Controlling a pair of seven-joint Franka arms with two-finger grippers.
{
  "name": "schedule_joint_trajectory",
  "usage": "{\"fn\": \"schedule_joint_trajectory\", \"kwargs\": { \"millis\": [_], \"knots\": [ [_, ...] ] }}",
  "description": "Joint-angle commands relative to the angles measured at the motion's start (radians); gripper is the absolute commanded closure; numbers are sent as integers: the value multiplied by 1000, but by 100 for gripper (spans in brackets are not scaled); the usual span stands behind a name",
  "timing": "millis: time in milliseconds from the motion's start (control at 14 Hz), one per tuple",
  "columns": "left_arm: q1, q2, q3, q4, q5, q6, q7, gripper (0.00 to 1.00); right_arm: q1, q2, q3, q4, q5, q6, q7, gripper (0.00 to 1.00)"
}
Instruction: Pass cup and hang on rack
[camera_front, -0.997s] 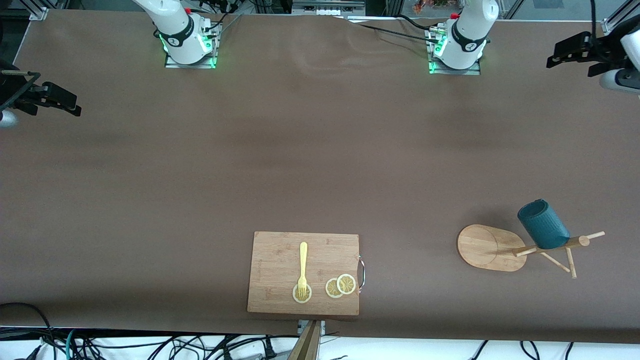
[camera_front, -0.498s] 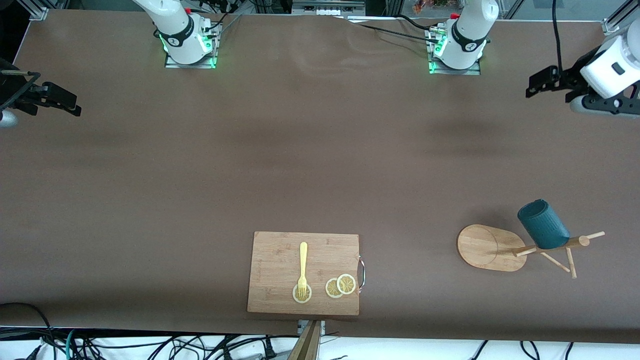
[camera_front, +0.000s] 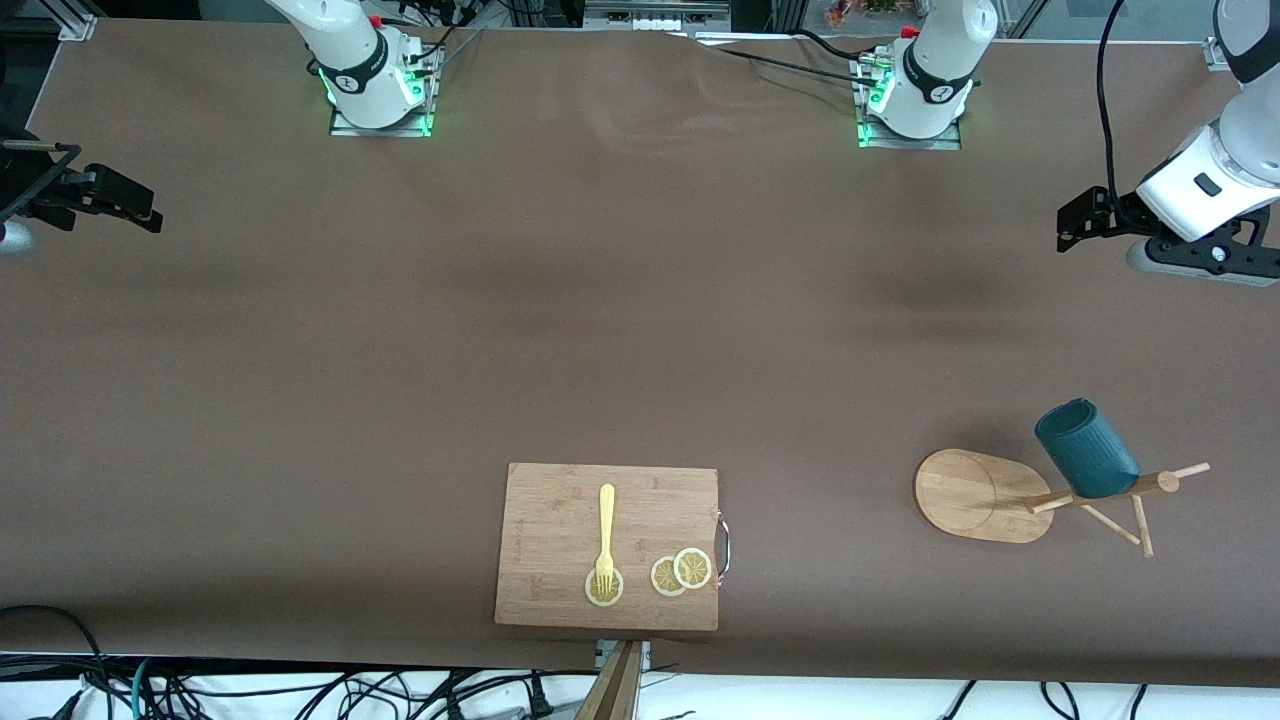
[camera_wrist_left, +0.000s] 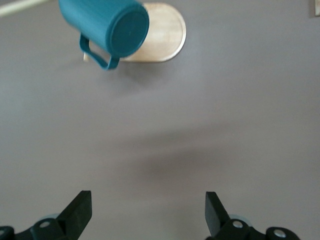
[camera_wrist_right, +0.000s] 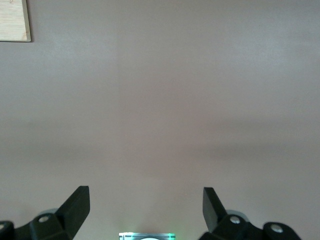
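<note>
The dark teal ribbed cup (camera_front: 1086, 450) sits tilted, bottom up, with its mouth over a peg of the bamboo rack (camera_front: 965, 495), near the left arm's end of the table. In the left wrist view the cup (camera_wrist_left: 112, 30) shows its flat bottom above the rack's oval base (camera_wrist_left: 162, 37). My left gripper (camera_front: 1072, 222) is open and empty in the air over bare table, well apart from the rack; its fingertips (camera_wrist_left: 80, 205) stand wide. My right gripper (camera_front: 140, 208) is open and empty over the right arm's end of the table and waits there (camera_wrist_right: 146, 210).
A rectangular wooden cutting board (camera_front: 540, 500) lies near the front edge with a yellow fork (camera_front: 605, 535) and three lemon slices (camera_front: 680, 572). Its corner shows in the right wrist view (camera_wrist_right: 14, 20). Cables hang along the front edge.
My left gripper has swung in from the table's end and come closer to the rack, still open. The cup, the rack and the right arm have not moved.
</note>
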Motion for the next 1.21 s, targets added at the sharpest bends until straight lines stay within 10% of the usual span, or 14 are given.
{"fn": "schedule_joint_trajectory", "kwargs": {
  "millis": [0,1139],
  "knots": [
    [-15,17,13,24,27,25,25,0,-13,-2,9,12,14,-16,-5,0],
    [-14,25,36,25,-110,31,-121,0,-13,-2,9,12,12,-13,-5,0]
  ]
}}
